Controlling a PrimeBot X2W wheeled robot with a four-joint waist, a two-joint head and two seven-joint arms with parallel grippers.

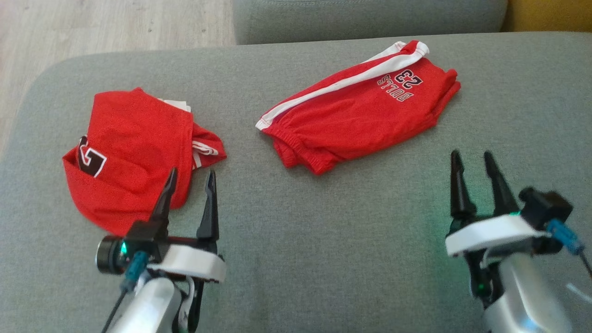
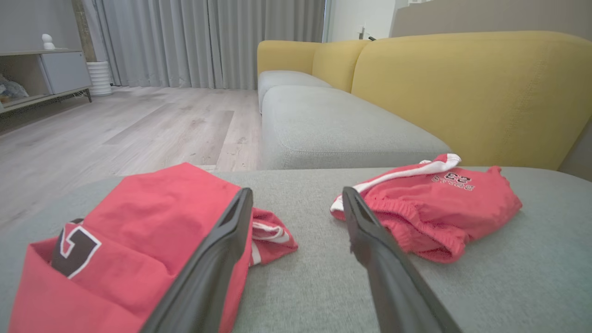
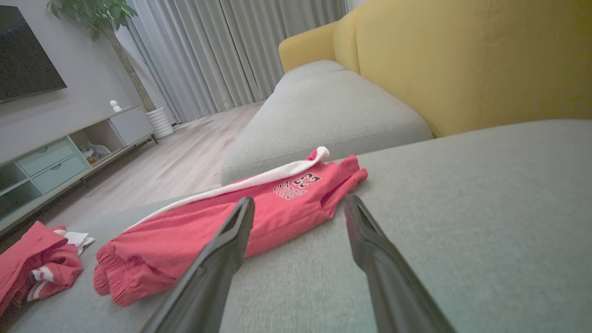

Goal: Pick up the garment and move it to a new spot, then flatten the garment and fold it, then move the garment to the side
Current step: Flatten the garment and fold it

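Two red garments lie on our grey sofa cushion (image 1: pixel 323 259): the shorts (image 1: pixel 360 120) flat toward the far edge, the folded jersey (image 1: pixel 134 152) by the left edge. Our left gripper (image 1: pixel 192 173) stands at the jersey's near side, our right gripper (image 1: pixel 471 155) near the right edge, both jaws wide and empty.

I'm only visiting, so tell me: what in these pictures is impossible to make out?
- Red top: in the head view a fold swallows part of its black-and-white print, so it can't be read.
- Same top, left wrist view: the bottom edge cuts it off, and a finger of the left gripper covers part.
- Shelf contents, right wrist view: too small and blurred.
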